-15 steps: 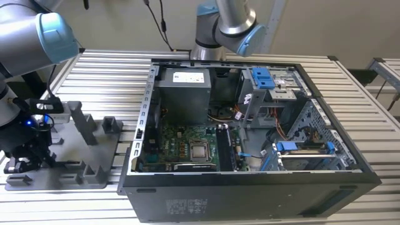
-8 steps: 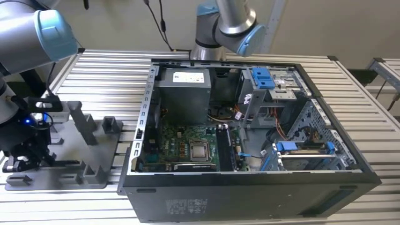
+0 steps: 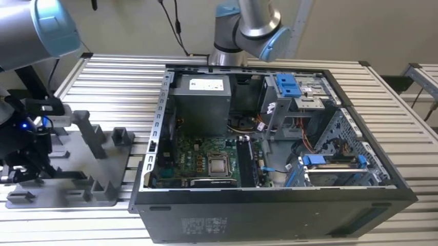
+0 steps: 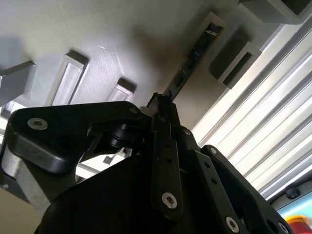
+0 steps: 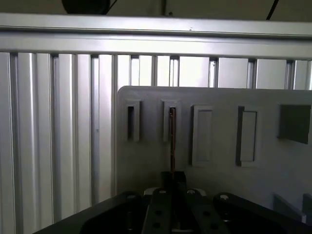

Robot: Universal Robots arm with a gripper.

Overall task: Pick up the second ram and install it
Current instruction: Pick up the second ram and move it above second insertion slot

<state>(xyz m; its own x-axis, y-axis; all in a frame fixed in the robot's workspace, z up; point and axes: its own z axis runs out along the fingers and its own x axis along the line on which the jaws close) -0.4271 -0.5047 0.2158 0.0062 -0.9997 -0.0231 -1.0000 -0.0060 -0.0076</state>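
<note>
Jaws of mine look clenched, pinching the middle of the second ram (image 4: 192,56). My gripper (image 4: 160,101) has the stick near its middle. The rest of it sticks out on both sides as a long dark strip. In the first wrist view the second ram (image 5: 172,141) shows edge-on, like a skinny brown line coming straight out of my gripper (image 5: 173,176).

The stick lines up with 1 narrow slot in the grey holder tray (image 4: 97,39). I cannot tell if its far edge sits down in that slot or just above it. More slots sit in a row on the tray (image 5: 146,161), 1 close on one side (image 5: 130,122) and 2 on the other side (image 5: 201,134). All 3 look bare.

In the exterior view I am low over the tray (image 3: 75,189), at the exterior view's left. Grey posts (image 3: 85,128) stand up on the tray near me.

Under the tray is a table (image 3: 102,72) made of long shiny metal slats.

Just beside the tray, toward the exterior view's right, lies a big black computer case (image 3: 274,215) with its side open. Inside it I see a green board (image 3: 205,154), a grey box (image 3: 202,102) and some blue clips (image 3: 287,84). Another arm (image 3: 246,25) rises from the table past the far side of the case.
</note>
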